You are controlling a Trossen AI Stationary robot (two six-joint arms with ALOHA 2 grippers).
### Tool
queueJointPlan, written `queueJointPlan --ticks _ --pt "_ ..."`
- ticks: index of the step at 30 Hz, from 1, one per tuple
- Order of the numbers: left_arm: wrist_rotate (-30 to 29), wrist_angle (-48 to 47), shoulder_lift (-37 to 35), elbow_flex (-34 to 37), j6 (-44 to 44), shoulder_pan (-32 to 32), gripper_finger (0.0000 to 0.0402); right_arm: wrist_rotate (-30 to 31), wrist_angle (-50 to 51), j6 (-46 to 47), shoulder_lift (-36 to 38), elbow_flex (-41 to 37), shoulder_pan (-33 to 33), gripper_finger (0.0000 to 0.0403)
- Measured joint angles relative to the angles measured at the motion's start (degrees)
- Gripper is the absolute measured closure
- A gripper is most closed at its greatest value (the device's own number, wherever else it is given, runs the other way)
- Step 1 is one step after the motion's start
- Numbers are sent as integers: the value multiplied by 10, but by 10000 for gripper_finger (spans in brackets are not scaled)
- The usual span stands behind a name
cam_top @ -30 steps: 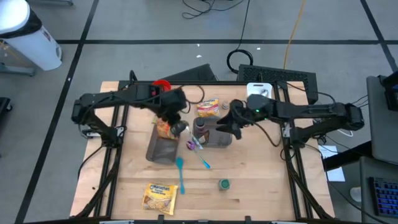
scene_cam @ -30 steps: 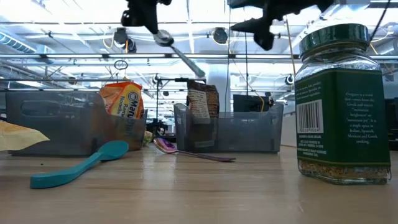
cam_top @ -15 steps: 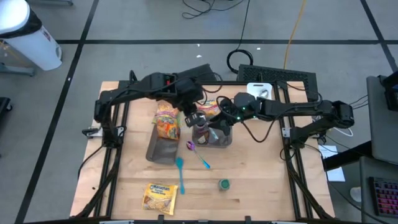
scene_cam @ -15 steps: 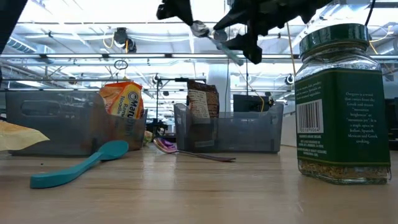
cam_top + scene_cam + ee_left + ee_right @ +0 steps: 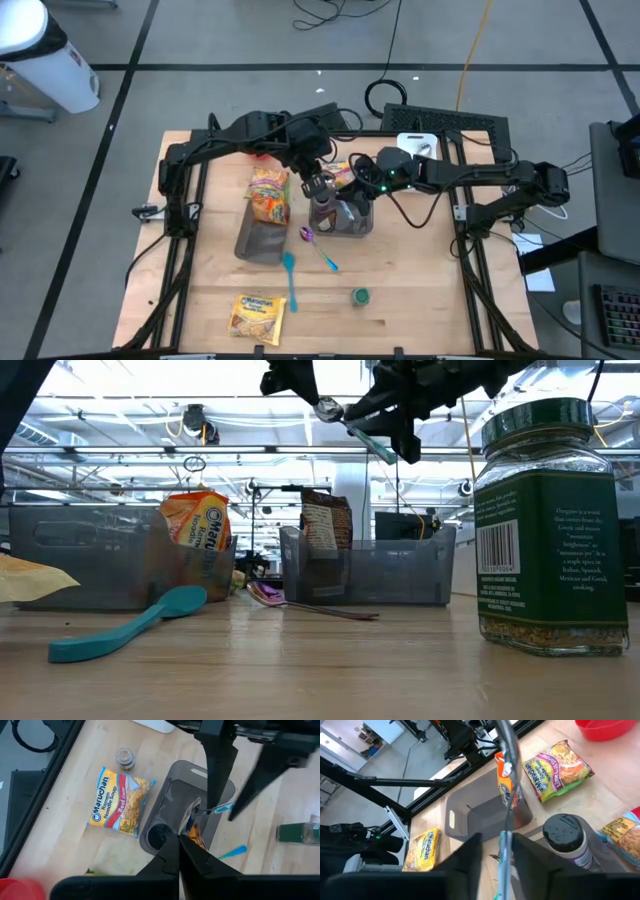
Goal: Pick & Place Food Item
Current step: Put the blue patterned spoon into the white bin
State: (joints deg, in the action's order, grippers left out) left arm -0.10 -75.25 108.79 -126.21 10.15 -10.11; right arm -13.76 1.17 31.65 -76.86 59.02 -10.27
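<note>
A spoon (image 5: 352,428) with a silver bowl and a teal handle hangs in the air above the right grey bin (image 5: 352,222), held by my left gripper alone. My left gripper (image 5: 318,184) is shut on its silver end, and my right gripper (image 5: 350,206) is closing on its teal end. In that bin stands a dark-lidded bottle (image 5: 322,206). An orange ramen pack (image 5: 268,196) leans in the left grey bin (image 5: 258,240). Another ramen pack (image 5: 335,172) lies flat on the table behind the bins. My left gripper pinches the spoon at its silver end (image 5: 325,407), coming from above and slanting down; my own fingers (image 5: 179,851) hide the exact spot. The spoon slopes down from there, clear of the bin. My right gripper has the teal handle (image 5: 505,851) between its two fingers (image 5: 536,866), coming nearly level from the table's right side. The fingers lie across the handle. The spoon is clear of everything below.
On the table's near half lie a purple spoon (image 5: 318,246), a teal spoon (image 5: 290,276), a yellow ramen pack (image 5: 255,313) and a green spice jar (image 5: 360,296). A red bowl (image 5: 600,727) stands at the far left, a white object (image 5: 415,146) at the far right.
My left gripper has carried the spoon up and toward the table's right, from above the left bin to my right gripper, rolling as it went. My right gripper has moved a little left and down toward it, and its fingers are closing on the teal handle.
</note>
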Motion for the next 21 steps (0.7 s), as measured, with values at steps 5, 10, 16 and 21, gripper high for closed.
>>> queueJointPlan --ticks 5,10,16,21 --pt "1 16 0 0 -1 0 401 -18 0 -11 0 0 -15 389" --pt "1 25 0 0 -5 0 401 -30 3 0 0 0 -29 384" --pt "0 32 0 0 1 -3 398 -31 3 -10 0 0 -32 395" --pt "4 53 0 0 4 -11 379 -30 -1 -10 0 0 -32 398"
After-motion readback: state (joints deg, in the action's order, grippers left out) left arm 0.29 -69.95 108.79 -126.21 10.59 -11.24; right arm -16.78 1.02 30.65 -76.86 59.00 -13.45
